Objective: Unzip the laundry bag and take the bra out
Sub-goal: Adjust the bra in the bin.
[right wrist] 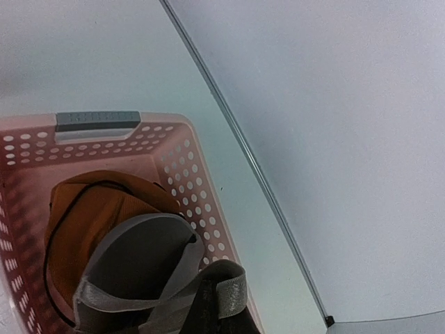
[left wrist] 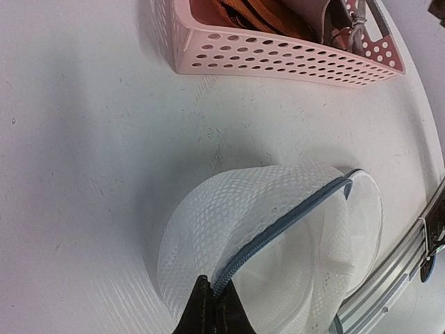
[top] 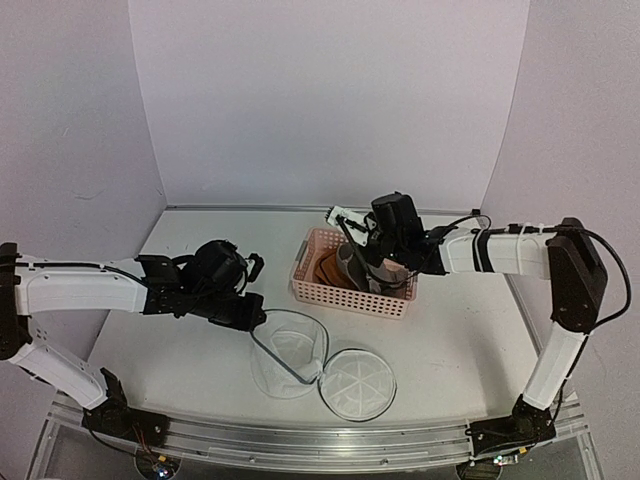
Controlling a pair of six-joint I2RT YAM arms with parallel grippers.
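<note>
The white mesh laundry bag lies open on the table, its round ribbed lid flipped out beside it. My left gripper is shut on the bag's dark zip rim; the bag fills the lower middle of the left wrist view. The bra, grey-taupe with an orange-brown piece beside it, hangs into the pink basket. My right gripper is shut on its grey band above the basket. The cup and orange piece show in the right wrist view.
The pink perforated basket has a grey handle at a short end and stands near the back wall. It also shows in the left wrist view. The table's front rail runs just past the lid.
</note>
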